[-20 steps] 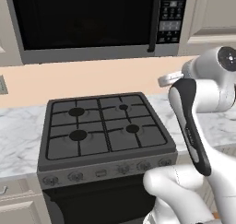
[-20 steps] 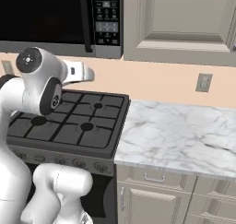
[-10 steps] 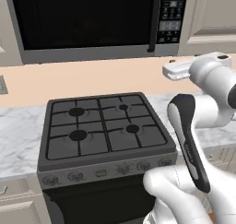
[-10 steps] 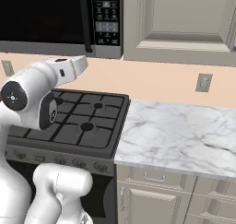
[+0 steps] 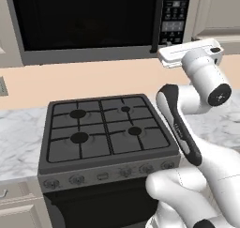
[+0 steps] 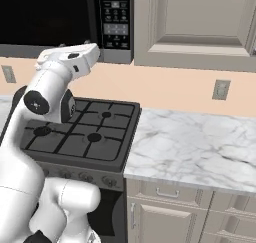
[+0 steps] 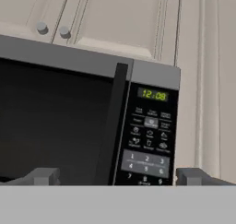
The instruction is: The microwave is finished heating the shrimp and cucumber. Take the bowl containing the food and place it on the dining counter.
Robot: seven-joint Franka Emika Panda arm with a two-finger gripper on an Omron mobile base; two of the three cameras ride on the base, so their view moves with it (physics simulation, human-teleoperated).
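Compared with a second ago, your white arm has swung its hand upward: the gripper (image 7: 117,176) sat a little lower, over the right edge of the stove then, and now it is raised to the lower right corner of the black-fronted microwave with its grey frame (image 5: 93,23), pointing at it. The base has not driven; stove, counter and cabinets sit in the same places in both base views.

In the hand view your two dark finger tips (image 7: 44,176) stand wide apart with nothing between them, one under the dark door glass and the other under the cream cabinet panel to the right of the keypad. Between them you see the vertical black door handle (image 7: 110,126) and the black control panel with its green clock display (image 7: 150,131).

The microwave door is closed and its window is dark, so you cannot see the bowl, the shrimp or the cucumber; you cannot tell from these views where they sit.

Below the hand lies the black four-burner gas stove with grey knob panel (image 5: 105,131), and to its right the white grey-veined marble worktop on beige cabinets (image 6: 195,147). Cream upper cabinets (image 6: 200,22) hang right of the microwave, and a wall outlet (image 6: 220,89) sits on the peach backsplash.
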